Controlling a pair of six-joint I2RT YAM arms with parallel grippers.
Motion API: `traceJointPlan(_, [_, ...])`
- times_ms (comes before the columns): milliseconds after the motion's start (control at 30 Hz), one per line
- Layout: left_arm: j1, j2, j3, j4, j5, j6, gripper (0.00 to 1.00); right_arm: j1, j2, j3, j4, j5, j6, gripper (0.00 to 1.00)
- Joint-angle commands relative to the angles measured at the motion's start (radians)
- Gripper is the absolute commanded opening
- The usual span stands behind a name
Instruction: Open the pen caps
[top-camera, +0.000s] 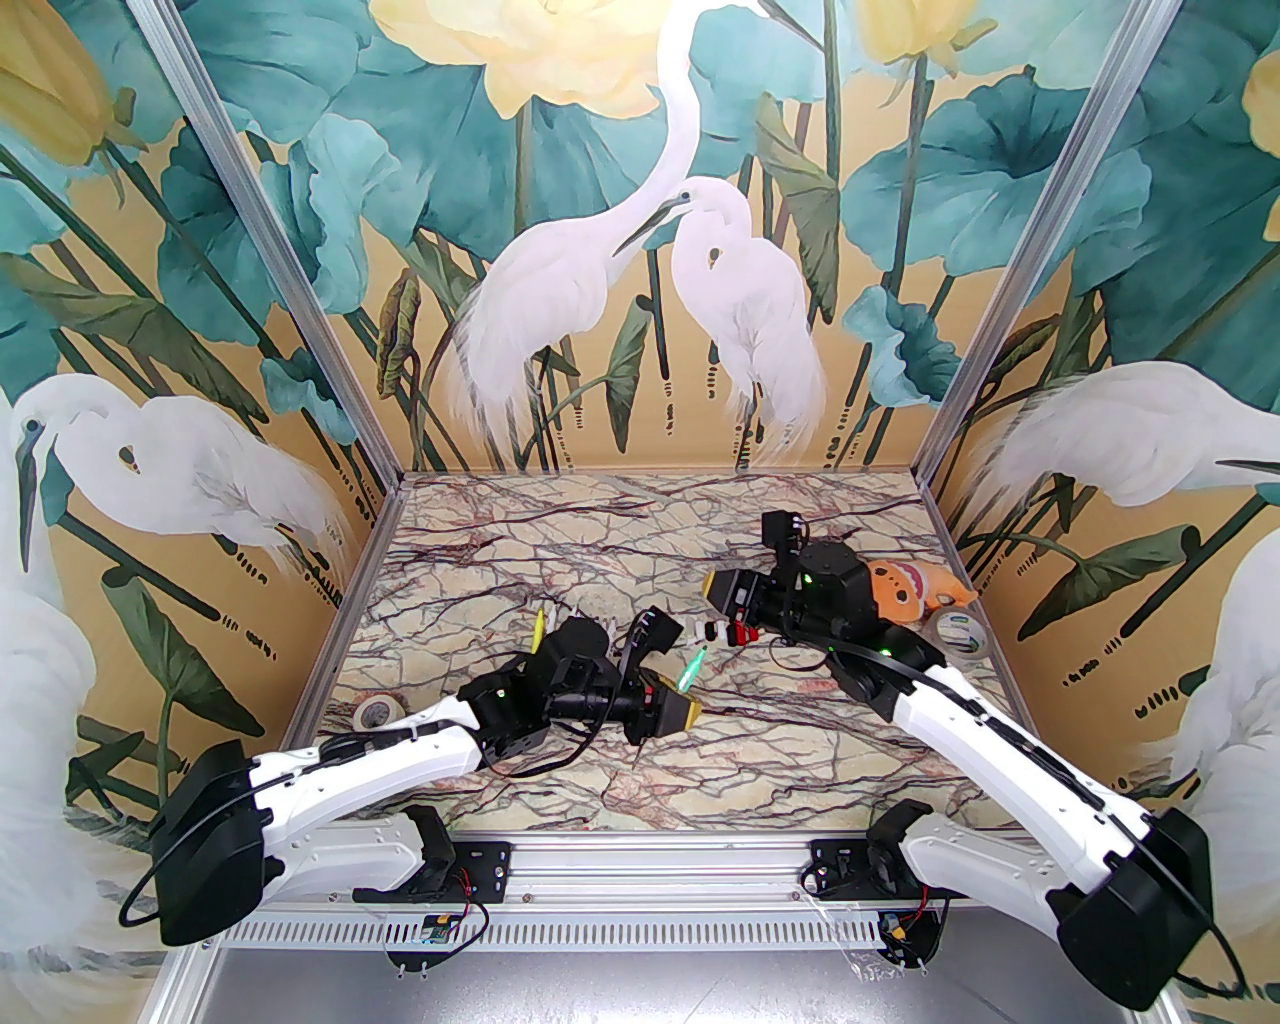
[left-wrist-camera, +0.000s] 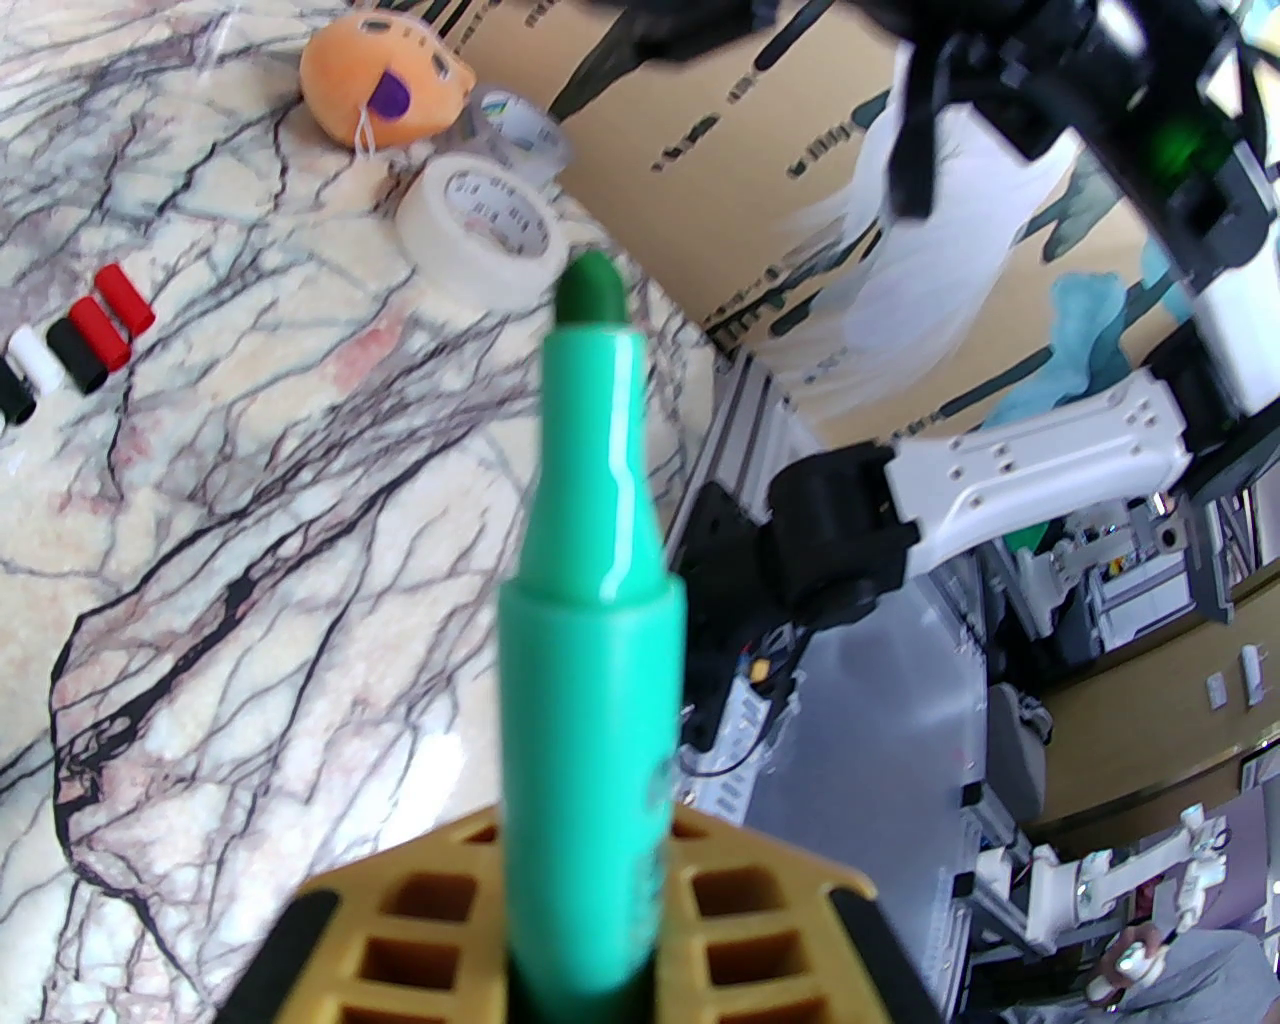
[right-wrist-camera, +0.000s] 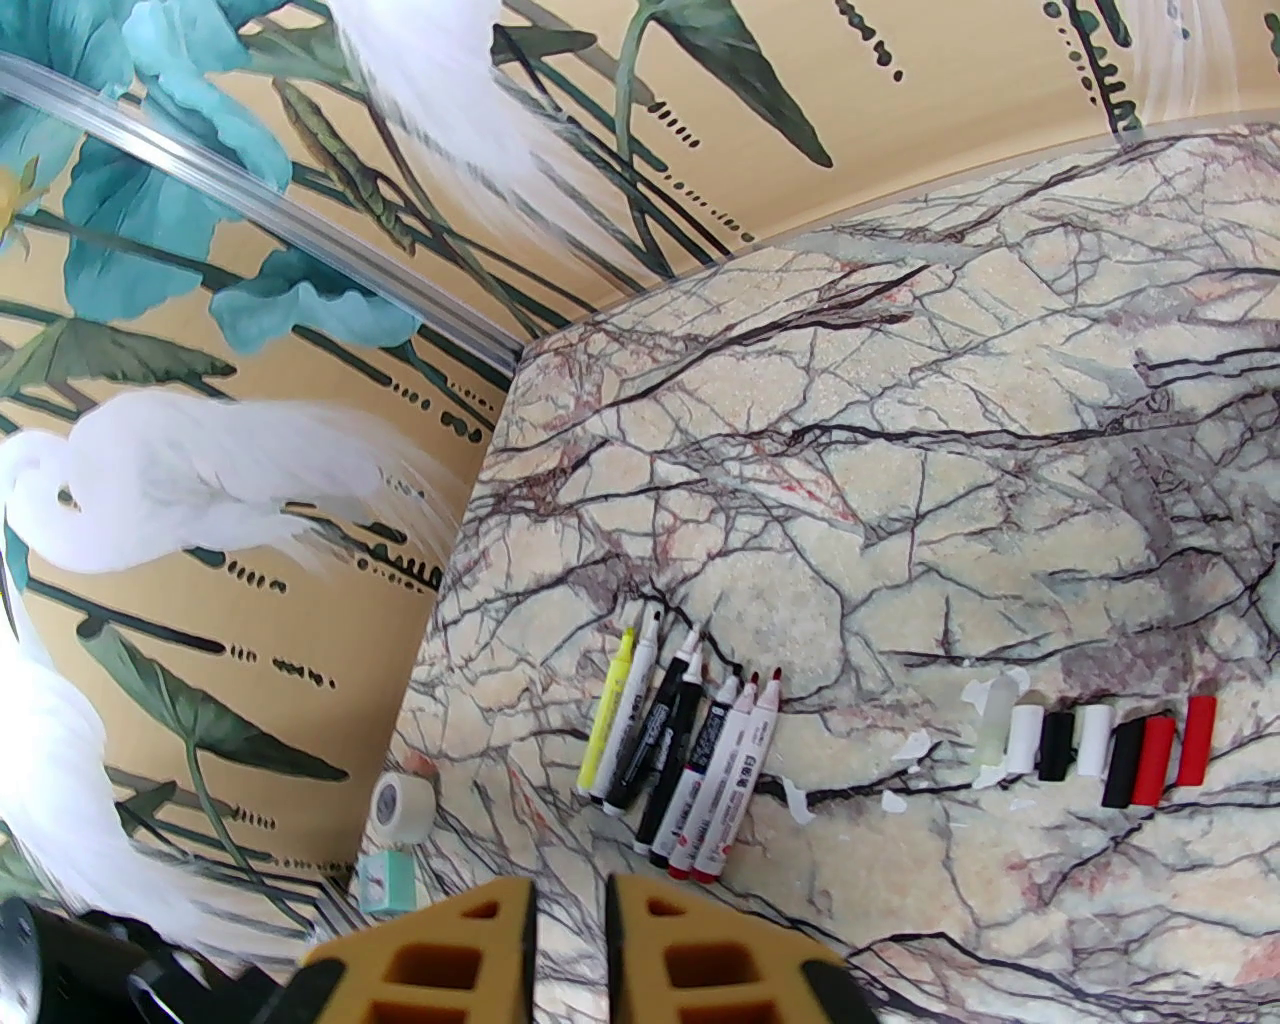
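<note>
My left gripper (left-wrist-camera: 590, 930) is shut on a green marker (left-wrist-camera: 595, 600) whose bare felt tip (left-wrist-camera: 590, 290) points away from the camera, no cap on it. From above, that marker (top-camera: 690, 670) sticks up from the left gripper (top-camera: 672, 708) at mid table. Several loose pen caps (right-wrist-camera: 1100, 750), white, black and red, lie side by side in a row, just beyond the marker and under the right gripper (top-camera: 722, 592). The right gripper (right-wrist-camera: 570, 950) is slightly open with nothing between its pads. Several uncapped pens (right-wrist-camera: 680, 760) lie together to the left.
A masking tape roll (left-wrist-camera: 490, 230), a clear tape roll (left-wrist-camera: 520, 130) and an orange soft toy (left-wrist-camera: 385, 85) sit at the table's right edge. Another tape roll (top-camera: 378, 712) lies at the left edge beside the left arm. Scraps of white paper (right-wrist-camera: 915, 755) lie near the caps.
</note>
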Motion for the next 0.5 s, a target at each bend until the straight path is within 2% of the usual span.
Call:
traceJointPlan(0, [0.036,-0.056,-0.036,0.047,-0.028,-0.042,0.07,-0.05,-0.062,-0.028,-0.133,-0.056,-0.097,0.11])
traceJointPlan(267, [0.123,-0.153,-0.104,0.034,-0.072,-0.067,0.06,-0.172,-0.063,-0.027,-0.355,-0.077,-0.181,0.11])
traceJointPlan(467, [0.146,-0.206,-0.118,-0.033,-0.116,-0.057,0.06,-0.243,0.025,0.001,-0.371,-0.093,-0.224,0.12])
